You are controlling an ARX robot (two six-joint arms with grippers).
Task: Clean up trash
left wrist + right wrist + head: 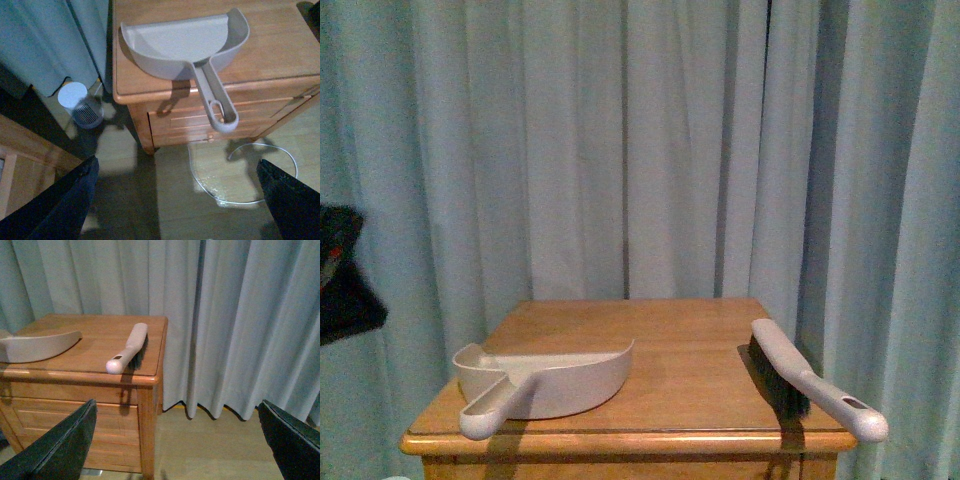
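Observation:
The trash does not show in any view. A pinkish-grey dustpan (545, 380) lies on the wooden table (690, 350) at its front left, handle over the front edge; it looks empty in the left wrist view (185, 42). A grey hand brush (810, 380) lies at the table's right edge, also in the right wrist view (127, 347). My left gripper (177, 205) is open above the floor in front of the table, nothing between its fingers (60, 205). My right gripper (177, 445) is open low beside the table's right side, also empty.
Pale curtains (640, 150) hang behind and beside the table. On the floor to the table's left stands a small round bin with a white lid (80, 105). A thin white cable (240, 175) lies curved on the floor before the table. A dark object (345, 275) sits at the left.

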